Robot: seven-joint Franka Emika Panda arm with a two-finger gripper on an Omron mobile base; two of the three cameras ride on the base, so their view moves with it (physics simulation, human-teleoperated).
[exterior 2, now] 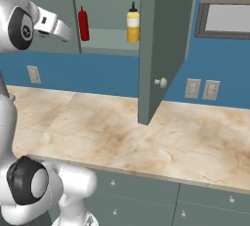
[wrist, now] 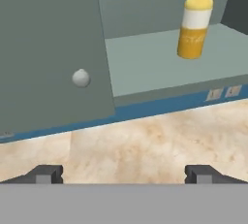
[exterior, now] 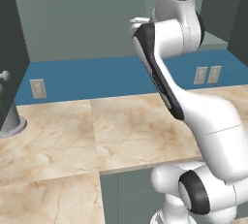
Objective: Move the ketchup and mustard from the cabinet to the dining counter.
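The cabinet [exterior 2: 110, 40] hangs on the blue wall with its right door [exterior 2: 163, 44] swung open and its left door [wrist: 48, 48] shut. On its shelf the red ketchup [exterior 2: 83, 23] stands at the left and the yellow mustard [exterior 2: 133, 24] to its right. In the hand view the mustard [wrist: 194, 24] is at the upper right, and the ketchup is hidden behind the shut door. My gripper [wrist: 124, 174] is open and empty. It hangs in front of the shut door's knob [wrist: 81, 78], left of and short of the ketchup [exterior 2: 66, 33]. The dining counter is out of view.
A marble worktop [exterior 2: 146, 132] runs below the cabinet, backed by the blue wall with sockets [exterior 2: 193, 88]. The open door juts out over the worktop. A grey round base [exterior: 12, 123] stands at the far left of the worktop.
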